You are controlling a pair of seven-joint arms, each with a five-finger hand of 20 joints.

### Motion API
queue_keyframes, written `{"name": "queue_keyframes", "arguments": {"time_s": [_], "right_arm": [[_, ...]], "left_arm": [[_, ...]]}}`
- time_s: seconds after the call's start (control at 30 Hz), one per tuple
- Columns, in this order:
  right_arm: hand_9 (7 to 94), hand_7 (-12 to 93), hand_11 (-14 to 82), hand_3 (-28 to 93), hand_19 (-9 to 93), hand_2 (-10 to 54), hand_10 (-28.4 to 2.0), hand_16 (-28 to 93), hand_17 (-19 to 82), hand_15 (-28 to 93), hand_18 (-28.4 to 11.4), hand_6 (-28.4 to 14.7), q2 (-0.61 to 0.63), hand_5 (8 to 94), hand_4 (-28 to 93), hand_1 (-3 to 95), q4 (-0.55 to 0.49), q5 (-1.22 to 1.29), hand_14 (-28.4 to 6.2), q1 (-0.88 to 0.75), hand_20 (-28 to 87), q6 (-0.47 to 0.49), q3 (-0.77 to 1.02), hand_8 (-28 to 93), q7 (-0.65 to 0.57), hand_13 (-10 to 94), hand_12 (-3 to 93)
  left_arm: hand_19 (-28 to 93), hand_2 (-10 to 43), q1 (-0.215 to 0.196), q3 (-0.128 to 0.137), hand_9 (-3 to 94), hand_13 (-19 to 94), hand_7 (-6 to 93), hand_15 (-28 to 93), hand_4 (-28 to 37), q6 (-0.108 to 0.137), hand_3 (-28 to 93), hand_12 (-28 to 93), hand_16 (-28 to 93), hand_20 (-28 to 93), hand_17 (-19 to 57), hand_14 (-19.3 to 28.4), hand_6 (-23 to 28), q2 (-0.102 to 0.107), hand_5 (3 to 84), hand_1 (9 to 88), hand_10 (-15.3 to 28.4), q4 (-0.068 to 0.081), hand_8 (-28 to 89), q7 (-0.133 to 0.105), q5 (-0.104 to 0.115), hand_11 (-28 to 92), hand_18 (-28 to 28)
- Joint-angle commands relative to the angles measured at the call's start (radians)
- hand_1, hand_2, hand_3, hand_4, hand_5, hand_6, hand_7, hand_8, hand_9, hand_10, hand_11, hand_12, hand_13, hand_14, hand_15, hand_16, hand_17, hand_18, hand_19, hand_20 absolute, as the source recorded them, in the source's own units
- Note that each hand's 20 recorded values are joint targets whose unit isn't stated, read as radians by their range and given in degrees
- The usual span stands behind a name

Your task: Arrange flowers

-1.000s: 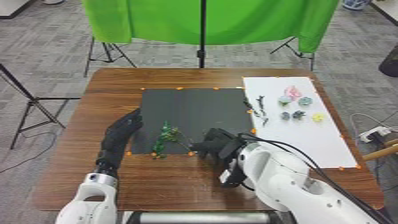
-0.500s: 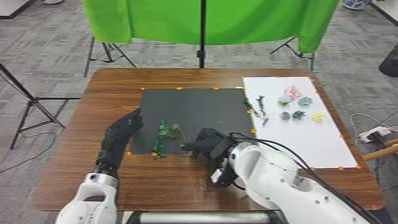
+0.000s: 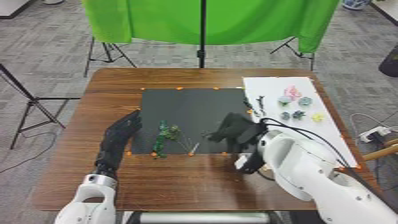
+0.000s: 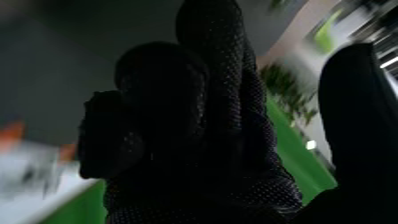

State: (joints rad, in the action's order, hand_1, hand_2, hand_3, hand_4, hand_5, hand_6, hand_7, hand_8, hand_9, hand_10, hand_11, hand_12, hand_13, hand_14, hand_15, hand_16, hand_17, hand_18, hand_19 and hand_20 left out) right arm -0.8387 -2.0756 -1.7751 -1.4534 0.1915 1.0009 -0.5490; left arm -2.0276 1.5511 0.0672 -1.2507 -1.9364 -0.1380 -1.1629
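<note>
Black-gloved right hand [image 3: 235, 129] over right part of dark mat [image 3: 182, 107], fingers side by side, thumb apart from them. Left hand [image 3: 124, 125] by mat's left edge, fingers extended. Green leafy stem [image 3: 161, 142] on mat, between hands, thin pale stem [image 3: 195, 148] near it. White sheet [image 3: 311, 145] on brown wooden counter [image 3: 178, 185], right of mat: pink flower [image 3: 292, 91], yellow flower [image 3: 317, 117], pale blue-green flower heads [image 3: 305, 101] between.

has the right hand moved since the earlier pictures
Yes, in the head view the right hand has moved forward and to the right, closer to the white sheet.
</note>
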Motion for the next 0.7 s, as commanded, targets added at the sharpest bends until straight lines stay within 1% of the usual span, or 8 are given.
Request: {"name": "queue_keyframes", "arguments": {"time_s": [0.03,0.2,0.3,0.4,0.47,0.53,0.57,0.7], "right_arm": [[88.6,12,34.1,61,93,-8.8,-12.7,34,56,58,-18.2,-3.2,0.079,72.8,-12,28.0,0.170,-0.307,-6.3,0.248,56,-0.088,-0.071,-6,-0.078,87,28.2],[87.0,10,35.1,58,93,-9.5,-12.9,35,56,59,-18.0,-5.0,0.090,68.6,-14,26.5,0.245,-0.341,-6.1,0.300,56,-0.027,-0.100,-6,-0.114,87,29.2],[85.7,8,35.5,56,93,-9.5,-13.4,35,56,59,-17.7,-5.9,0.080,66.9,-15,26.4,0.289,-0.314,-6.0,0.322,57,0.046,-0.114,-6,-0.130,87,29.4],[84.7,8,35.6,52,93,-9.5,-14.2,35,57,59,-17.3,-7.1,0.065,66.2,-17,23.7,0.336,-0.297,-6.0,0.354,56,0.115,-0.146,-6,-0.149,87,29.3],[84.9,7,35.8,49,93,-9.5,-14.5,35,58,59,-16.7,-7.7,0.050,66.8,-20,23.7,0.379,-0.301,-6.0,0.380,56,0.115,-0.182,-6,-0.146,87,29.0],[85.2,8,36.0,47,93,-9.5,-14.7,34,58,58,-16.3,-7.9,0.030,67.9,-21,23.5,0.418,-0.293,-5.9,0.403,56,0.151,-0.205,-6,-0.152,88,28.9],[85.3,8,36.2,46,93,-9.5,-14.7,34,59,58,-16.3,-8.0,0.023,68.7,-21,23.6,0.436,-0.297,-5.8,0.411,56,0.141,-0.220,-6,-0.148,88,28.9],[85.9,8,36.4,44,93,-9.5,-14.6,34,59,58,-16.2,-8.0,-0.014,69.4,-22,23.4,0.487,-0.299,-5.7,0.430,56,0.160,-0.255,-6,-0.148,88,28.8]], "left_arm": [[5,-3.9,-0.018,-0.011,36.1,27,9.2,15,-21.8,-0.002,64,13,3,17,-0.4,15.9,2.9,-0.007,38.7,26.1,11.3,0.013,-6,0.004,-0.007,11,13.1],[5,-3.9,-0.022,-0.009,36.1,27,9.1,15,-21.9,0.004,64,13,3,17,-0.4,15.9,2.8,-0.006,38.6,26.2,11.3,0.011,-6,0.005,-0.005,11,13.1],[5,-3.9,-0.026,-0.007,36.1,27,9.2,15,-21.9,0.009,64,13,3,17,-0.4,15.9,2.8,-0.009,38.6,26.2,11.3,0.009,-6,0.004,-0.004,11,13.1],[5,-3.9,-0.021,-0.009,36.1,27,9.2,15,-21.9,0.007,64,13,3,17,-0.4,15.9,2.8,-0.011,38.7,26.1,11.3,0.011,-6,0.004,-0.004,11,13.1],[5,-3.9,-0.022,-0.009,36.1,27,9.3,15,-21.9,0.007,64,13,3,17,-0.4,15.9,2.8,-0.010,38.7,26.1,11.3,0.010,-6,0.004,-0.005,11,13.1],[5,-3.8,-0.020,-0.011,36.1,27,9.4,15,-21.9,0.005,64,13,3,17,-0.4,15.9,2.8,-0.010,38.7,26.1,11.2,0.011,-6,0.004,-0.004,11,13.1],[5,-3.8,-0.020,-0.011,36.1,27,9.4,15,-21.9,0.004,64,13,3,17,-0.4,15.9,2.8,-0.011,38.7,26.1,11.3,0.011,-6,0.004,-0.005,11,13.1],[5,-3.8,-0.017,-0.012,36.0,27,9.4,15,-21.9,0.004,64,13,3,17,-0.4,15.9,2.8,-0.011,38.7,26.1,11.2,0.012,-6,0.003,-0.005,11,13.1]]}}
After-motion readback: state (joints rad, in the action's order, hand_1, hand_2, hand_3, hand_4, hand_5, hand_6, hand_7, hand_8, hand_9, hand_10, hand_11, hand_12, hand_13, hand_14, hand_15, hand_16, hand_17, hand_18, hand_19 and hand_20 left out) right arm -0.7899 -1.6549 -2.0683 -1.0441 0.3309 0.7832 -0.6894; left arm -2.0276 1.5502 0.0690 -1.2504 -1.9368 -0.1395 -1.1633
